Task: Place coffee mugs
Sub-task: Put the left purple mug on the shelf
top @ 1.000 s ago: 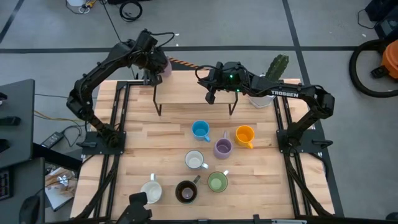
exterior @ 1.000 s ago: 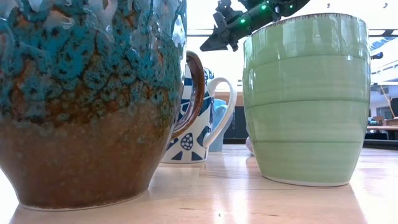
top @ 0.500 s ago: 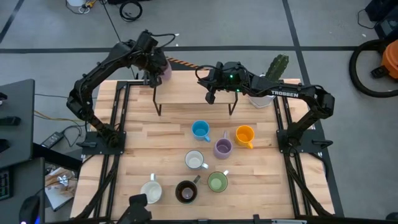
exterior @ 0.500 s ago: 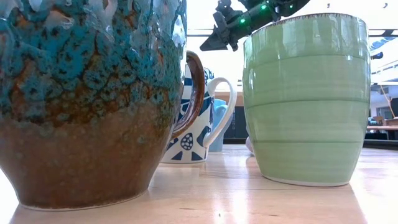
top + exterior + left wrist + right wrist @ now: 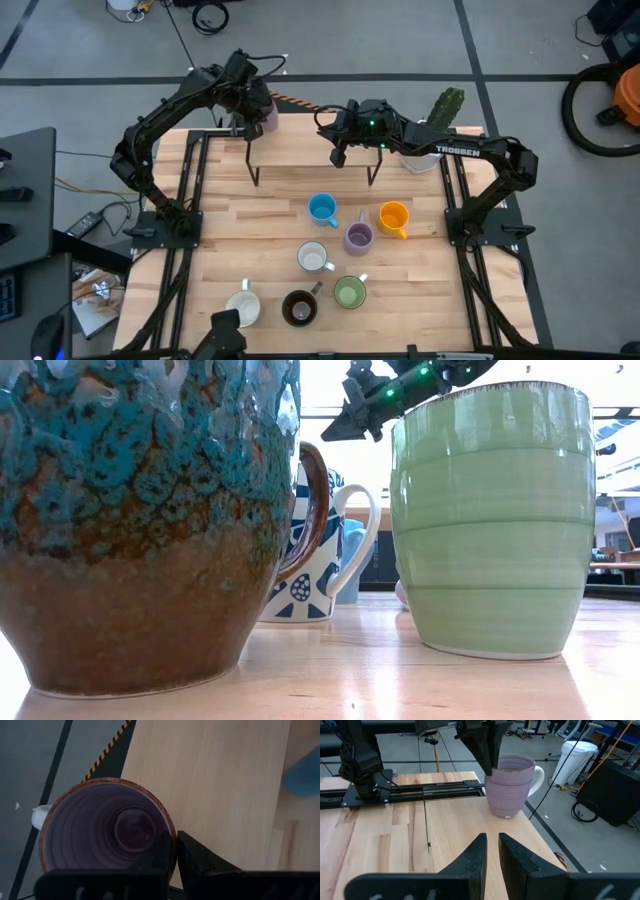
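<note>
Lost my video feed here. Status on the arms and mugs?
Left gripper shut on lilac mug rim at shelf's far left corner. Right gripper slightly open, empty, hovering above shelf. Nothing in the way.

The bench (image 5: 260,250) is pale, smooth wood planks with a slight sheen. The green mug (image 5: 490,520) is glossy ribbed ceramic; the dark brown mug (image 5: 140,520) wears mottled, bumpy, shiny glaze.

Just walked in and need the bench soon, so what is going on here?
The left gripper is shut on the rim of a lilac mug standing at the far left corner of the raised wooden shelf. The right gripper hangs slightly open and empty over the shelf. Seven other mugs wait on the table below.
</note>
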